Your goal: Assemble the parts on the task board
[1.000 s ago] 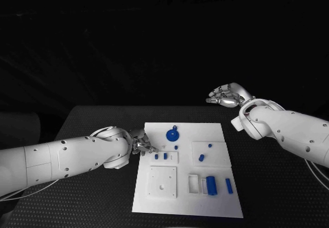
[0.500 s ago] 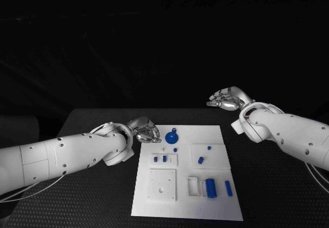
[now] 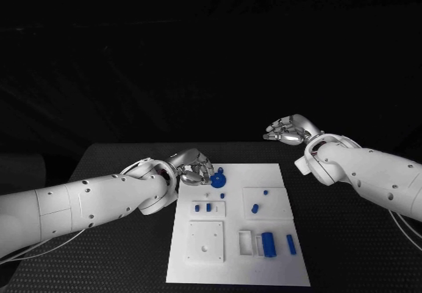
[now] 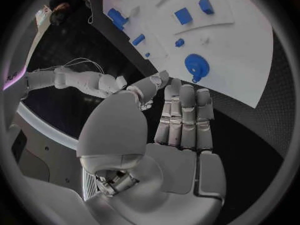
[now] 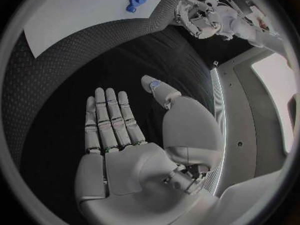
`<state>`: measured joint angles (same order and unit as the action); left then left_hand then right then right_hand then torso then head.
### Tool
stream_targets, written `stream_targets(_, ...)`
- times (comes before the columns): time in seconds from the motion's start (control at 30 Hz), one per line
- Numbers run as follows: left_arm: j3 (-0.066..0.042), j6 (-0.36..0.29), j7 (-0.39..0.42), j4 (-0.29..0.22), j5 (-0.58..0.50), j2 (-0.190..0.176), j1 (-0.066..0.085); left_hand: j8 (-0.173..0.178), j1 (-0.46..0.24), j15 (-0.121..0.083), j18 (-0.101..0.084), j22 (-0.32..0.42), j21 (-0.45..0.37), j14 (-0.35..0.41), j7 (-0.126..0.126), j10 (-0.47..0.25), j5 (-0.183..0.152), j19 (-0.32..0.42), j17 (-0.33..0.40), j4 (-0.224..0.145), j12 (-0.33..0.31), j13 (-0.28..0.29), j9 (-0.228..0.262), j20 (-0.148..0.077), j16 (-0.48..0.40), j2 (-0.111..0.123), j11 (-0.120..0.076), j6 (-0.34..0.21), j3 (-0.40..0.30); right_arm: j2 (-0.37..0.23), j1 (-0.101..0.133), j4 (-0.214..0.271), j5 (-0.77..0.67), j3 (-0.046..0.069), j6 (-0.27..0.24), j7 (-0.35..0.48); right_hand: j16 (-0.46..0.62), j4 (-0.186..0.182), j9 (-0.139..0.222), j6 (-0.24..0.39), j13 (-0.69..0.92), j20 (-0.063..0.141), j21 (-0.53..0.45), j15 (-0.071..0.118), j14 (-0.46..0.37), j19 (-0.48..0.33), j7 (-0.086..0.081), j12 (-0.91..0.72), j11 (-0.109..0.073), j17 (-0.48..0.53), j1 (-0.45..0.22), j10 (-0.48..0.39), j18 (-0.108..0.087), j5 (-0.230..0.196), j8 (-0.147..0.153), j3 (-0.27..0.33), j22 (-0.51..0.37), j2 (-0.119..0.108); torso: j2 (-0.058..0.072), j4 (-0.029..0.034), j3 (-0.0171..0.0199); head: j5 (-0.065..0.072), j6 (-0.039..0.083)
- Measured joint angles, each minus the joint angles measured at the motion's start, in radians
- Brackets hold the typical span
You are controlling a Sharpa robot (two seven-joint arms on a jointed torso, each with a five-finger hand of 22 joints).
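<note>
Taking the task board [image 3: 237, 244] as the landmark and working from its near edge outward: at the near right of the board stand a white block [image 3: 245, 240], a thick blue cylinder [image 3: 269, 244] and a slimmer blue bar [image 3: 291, 244], side by side and untouched. To their left sits a raised white square plate [image 3: 205, 241] with a small hole. Further up the board, two small blue pieces [image 3: 203, 207] stand in a recessed panel on the left, and two more small blue pegs [image 3: 260, 202] lie on the panel to the right.

Near the middle of the board's far edge lies the blue round part [image 3: 217, 179], a disc with a small tab. Here is the change: a second ago the left hand [image 3: 191, 169] was down at the board's left edge beside the small pieces; it has since lifted and travelled toward the far edge, and now hangs just beside the disc. In the left wrist view its fingers [image 4: 184, 117] are straight and together, the palm bare, holding nothing, with the disc [image 4: 196, 66] just past the fingertips. That suggests the disc is the next part to be picked up, and no grasp has begun.

Beyond the board's far right corner, the right hand [image 3: 288, 131] has stayed raised over the table [image 3: 352, 244], well apart from the board. Its fingers [image 5: 107, 117] are spread flat and empty.
</note>
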<state>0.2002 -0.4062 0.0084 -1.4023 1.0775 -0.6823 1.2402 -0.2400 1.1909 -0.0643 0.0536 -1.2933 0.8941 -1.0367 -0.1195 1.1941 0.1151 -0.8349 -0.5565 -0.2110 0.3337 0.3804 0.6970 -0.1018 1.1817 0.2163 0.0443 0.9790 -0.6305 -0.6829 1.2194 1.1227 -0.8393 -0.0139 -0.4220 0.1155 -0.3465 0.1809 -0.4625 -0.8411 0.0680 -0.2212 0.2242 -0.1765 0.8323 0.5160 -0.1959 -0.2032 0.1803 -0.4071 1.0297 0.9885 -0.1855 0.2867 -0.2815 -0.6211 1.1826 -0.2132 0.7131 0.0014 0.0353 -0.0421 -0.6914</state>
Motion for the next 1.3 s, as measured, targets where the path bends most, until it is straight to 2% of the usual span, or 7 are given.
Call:
stream_targets(0.13,0.002,0.003,0.019,0.02,0.064,0.036,0.0,0.013,-0.01,0.01,-0.001,-0.004,0.0,-0.01,0.0,-0.008,0.0,-0.008,-0.005,-0.002,-0.043,-0.011,-0.011,-0.001,0.0,0.005,0.008,-0.013,0.025,0.001,0.0,0.003,-0.002,0.0,0.003,0.0,0.0,0.0,0.0,0.0,0.0,0.0,0.0,0.0,0.0,0.0,0.0,0.0,0.0,0.0,0.0,0.0,0.0,0.0,0.0,0.0,0.001,0.0,0.0,-0.0002,0.0,0.002,0.002)
stream_targets(0.23,0.002,0.009,0.026,0.039,0.133,0.059,-0.003,0.014,-0.01,0.011,-0.003,-0.007,0.0,-0.011,0.0,-0.008,0.0,-0.013,-0.01,-0.006,-0.06,-0.014,-0.014,-0.006,0.0,0.005,0.009,-0.015,0.029,0.003,0.0,0.005,-0.002,0.0,0.004,0.0,0.0,0.0,0.001,0.0,0.0,0.0,0.0,0.0,0.0,0.0,0.0,0.0,0.0,0.0,0.0,0.0,0.0,0.0,0.0,0.0,0.001,0.0,0.0,-0.0005,0.0,0.003,0.003)
stream_targets(0.4,0.003,0.028,0.032,0.073,0.254,0.09,-0.013,0.026,0.005,0.018,-0.012,-0.013,0.0,-0.018,0.002,-0.033,0.0,-0.013,-0.015,-0.012,-0.119,-0.036,-0.028,-0.006,0.0,0.006,0.028,-0.024,0.031,0.004,0.0,0.005,-0.003,0.0,0.005,0.001,0.0,0.0,0.001,0.0,0.0,0.0,-0.004,0.0,0.0,0.0,0.0,0.0,0.0,0.0,0.0,0.0,0.0,0.0,0.0,0.0,0.001,0.0,0.001,-0.0005,0.0006,0.005,0.003)
stream_targets(0.57,0.004,0.054,0.033,0.102,0.346,0.118,-0.018,0.031,0.017,0.027,0.001,-0.015,0.0,-0.019,0.002,-0.053,0.0,-0.016,-0.019,-0.017,-0.162,-0.057,-0.038,-0.002,0.007,0.0,0.037,-0.024,0.026,0.004,0.0,0.006,-0.003,0.0,0.006,0.001,0.0,0.0,0.001,0.0,0.0,0.0,-0.004,0.0,0.0,0.0,0.0,0.0,0.0,0.0,0.0,0.0,0.0,0.0,0.0,0.0,0.001,0.0,0.001,-0.0007,0.0001,0.007,0.002)
stream_targets(0.7,0.004,0.076,0.033,0.125,0.399,0.145,-0.026,0.031,0.024,0.031,0.002,-0.015,0.0,-0.023,0.002,-0.07,0.005,-0.02,-0.022,-0.017,-0.189,-0.072,-0.043,-0.005,0.007,-0.005,0.04,-0.024,0.026,0.005,-0.001,0.006,-0.004,0.0,0.006,0.001,0.0,0.0,0.001,0.0,0.0,0.0,-0.004,0.0,0.0,0.0,0.0,0.0,0.0,0.0,0.0,0.0,0.0,0.0,0.0,0.0,0.002,0.0,0.002,-0.0008,-0.0006,0.009,0.0)
stream_targets(0.97,0.006,0.102,0.032,0.164,0.475,0.175,-0.05,0.04,0.024,0.034,0.002,-0.015,0.0,-0.026,0.004,-0.081,0.009,-0.02,-0.027,-0.02,-0.222,-0.094,-0.055,-0.005,0.013,-0.005,0.041,-0.022,0.029,0.006,-0.001,0.009,-0.004,0.0,0.007,0.001,0.0,0.0,0.002,-0.001,0.0,0.0,-0.004,0.0,0.0,0.0,0.001,0.003,0.0,0.001,0.0,0.0,0.0,0.0,0.0,0.0,0.002,0.0,0.003,-0.0007,-0.0012,0.012,-0.002)
stream_targets(1.3,0.006,0.109,0.029,0.198,0.52,0.199,-0.061,0.041,0.028,0.038,0.002,-0.014,0.0,-0.03,0.004,-0.081,0.014,-0.03,-0.033,-0.02,-0.235,-0.105,-0.062,-0.009,0.023,-0.001,0.041,-0.022,0.029,0.006,-0.001,0.011,-0.005,0.0,0.007,0.002,0.0,0.0,0.003,-0.001,0.0,0.0,-0.004,0.0,0.0,0.0,0.001,0.003,0.0,0.001,0.0,0.0,0.0,0.0,0.0,0.0,0.003,0.0,0.004,-0.0013,-0.0015,0.015,-0.005)
